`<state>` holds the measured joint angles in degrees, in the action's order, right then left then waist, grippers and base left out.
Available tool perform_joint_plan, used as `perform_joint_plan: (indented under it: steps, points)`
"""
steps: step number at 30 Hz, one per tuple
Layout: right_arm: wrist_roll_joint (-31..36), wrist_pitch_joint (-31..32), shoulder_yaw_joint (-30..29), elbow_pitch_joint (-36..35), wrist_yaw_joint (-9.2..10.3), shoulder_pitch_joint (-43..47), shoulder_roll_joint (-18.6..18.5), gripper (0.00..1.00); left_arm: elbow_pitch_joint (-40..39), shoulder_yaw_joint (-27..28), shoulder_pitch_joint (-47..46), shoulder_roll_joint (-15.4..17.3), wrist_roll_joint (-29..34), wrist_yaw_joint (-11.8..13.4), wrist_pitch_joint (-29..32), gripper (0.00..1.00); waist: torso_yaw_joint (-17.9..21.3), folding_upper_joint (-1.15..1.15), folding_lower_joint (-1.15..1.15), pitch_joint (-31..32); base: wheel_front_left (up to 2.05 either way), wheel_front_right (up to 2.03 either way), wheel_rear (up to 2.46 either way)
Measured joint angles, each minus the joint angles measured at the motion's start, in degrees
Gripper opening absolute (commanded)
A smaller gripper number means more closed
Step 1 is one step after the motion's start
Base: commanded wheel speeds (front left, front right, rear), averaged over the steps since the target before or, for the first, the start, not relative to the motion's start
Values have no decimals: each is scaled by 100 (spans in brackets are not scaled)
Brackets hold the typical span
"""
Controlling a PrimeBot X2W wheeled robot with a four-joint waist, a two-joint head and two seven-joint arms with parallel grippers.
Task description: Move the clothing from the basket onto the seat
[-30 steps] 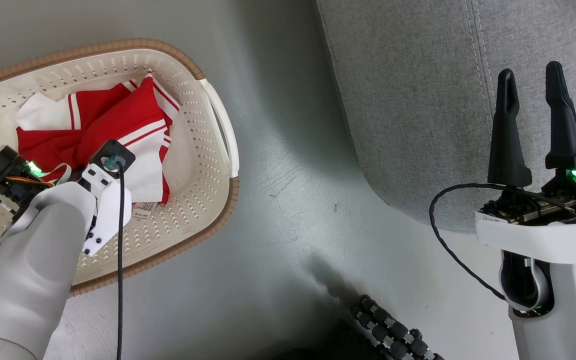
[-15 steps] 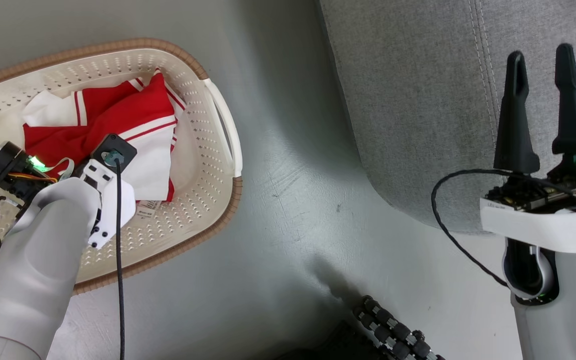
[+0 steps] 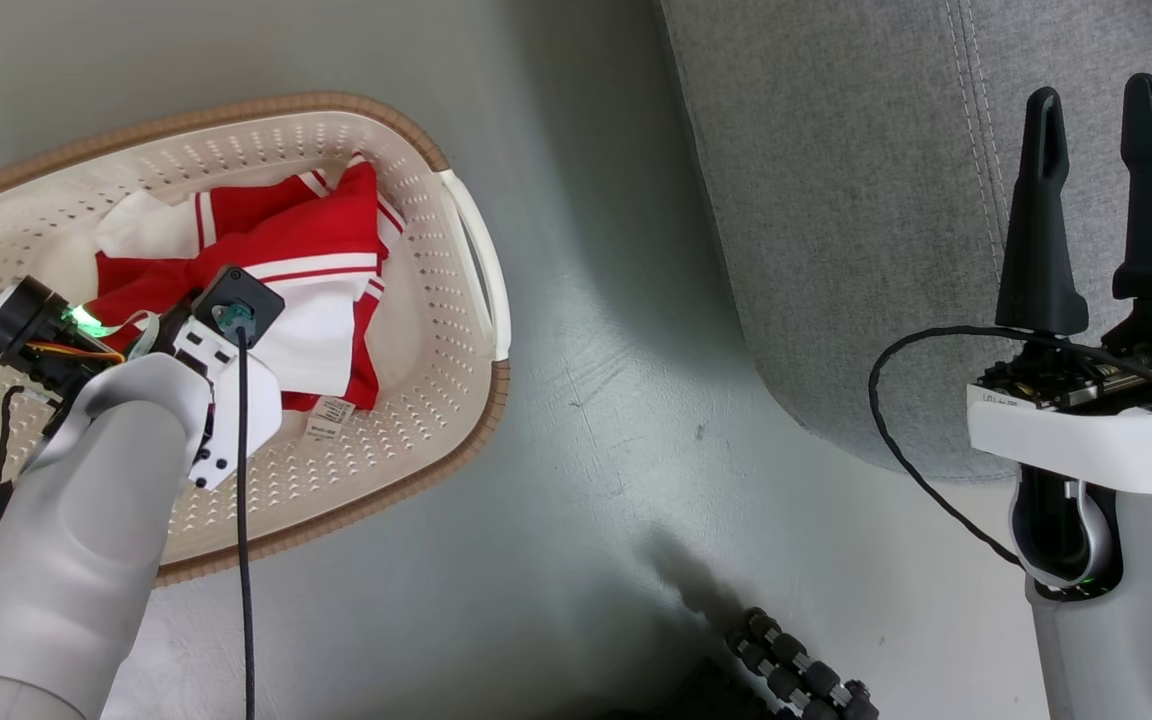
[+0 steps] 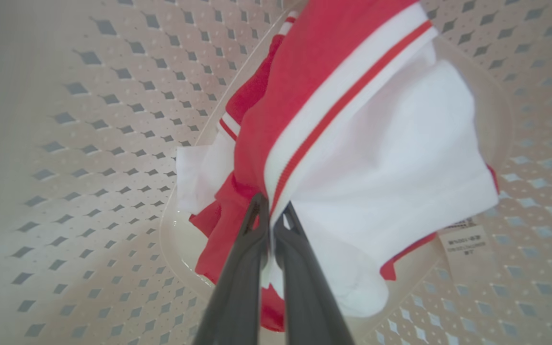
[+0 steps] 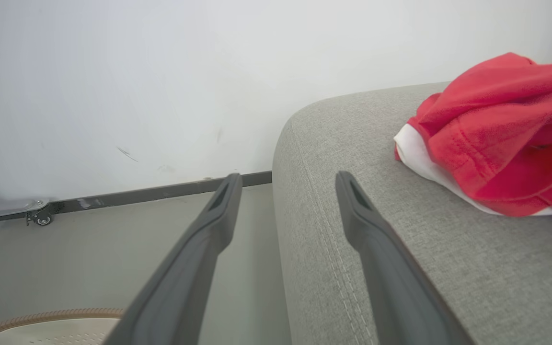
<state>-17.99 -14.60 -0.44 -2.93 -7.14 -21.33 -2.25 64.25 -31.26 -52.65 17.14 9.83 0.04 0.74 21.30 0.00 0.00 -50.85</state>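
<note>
The clothing [image 3: 306, 250], red with white panels and stripe trim, lies bunched in the cream perforated basket [image 3: 416, 420] at the left of the head view. My left gripper [image 4: 271, 211] is shut on a fold of the clothing [image 4: 352, 143] at the stripe trim, above the basket's floor. In the head view its wrist hides its fingers. My right gripper [image 3: 1096, 150] stands open over the grey seat [image 3: 836, 200] with nothing between its fingers. The right wrist view has that gripper [image 5: 288, 179] at the seat's edge [image 5: 400, 249], with another red garment [image 5: 496, 129] lying on the seat.
Grey floor [image 3: 616, 400] separates the basket and the seat. A black ribbed cable chain [image 3: 796, 670] lies at the bottom of the head view. A white tag [image 3: 328, 417] hangs from the clothing. Beyond the seat stand a white wall and a dark baseboard [image 5: 137, 194].
The head camera has shifted, sliding the whole picture right and down. The gripped fold has drawn up and tightened toward my left gripper. My right gripper has reached a little further over the seat.
</note>
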Motion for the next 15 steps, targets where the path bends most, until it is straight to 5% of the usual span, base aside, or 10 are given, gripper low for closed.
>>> perform_joint_plan:
  steps: [15]
  points:
    - [0, -1, -31, 165, 0, -3, -1, 100, -344, -21, 258, -125, -14, 279, -541, 0, -213, 0, 0, 389, 0, 0, 0]
